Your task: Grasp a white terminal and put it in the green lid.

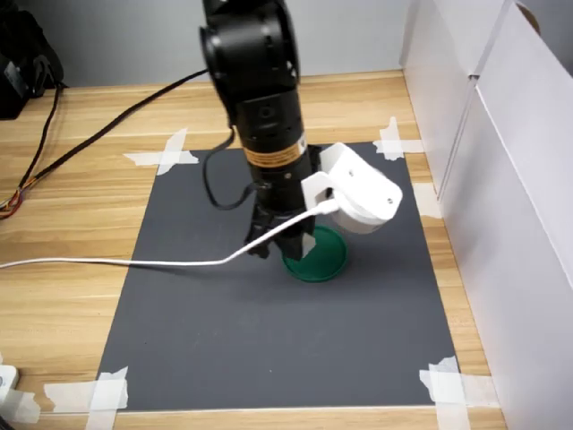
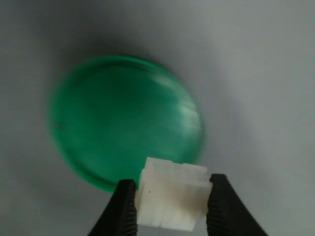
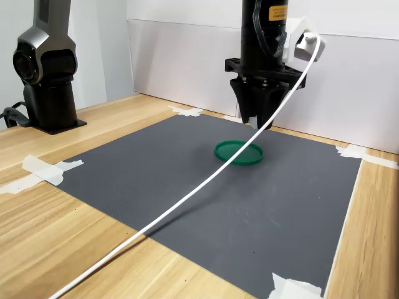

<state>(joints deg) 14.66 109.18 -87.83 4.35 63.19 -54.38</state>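
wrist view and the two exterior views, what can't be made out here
- Tiny white blocky plastic terminal: shows clearly only in the wrist view, clamped in the pincer; the arm hides most of it in both exterior views.
- Flat round dark-green plastic lid: the arm covers part of it in the first exterior view; blurred in the wrist view.
- Terminal's exact height above the lid: cannot tell.

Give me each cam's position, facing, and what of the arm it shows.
First exterior view: high, angled down on the grey mat; shows the arm's forearm, wrist camera housing and gripper.
Wrist view: on the wrist, looking down past the fingertips that clamp the white terminal, above the green lid.
Second exterior view: above table level, looking across and down; shows the gripper and the arm's base.
Shared: the green lid.
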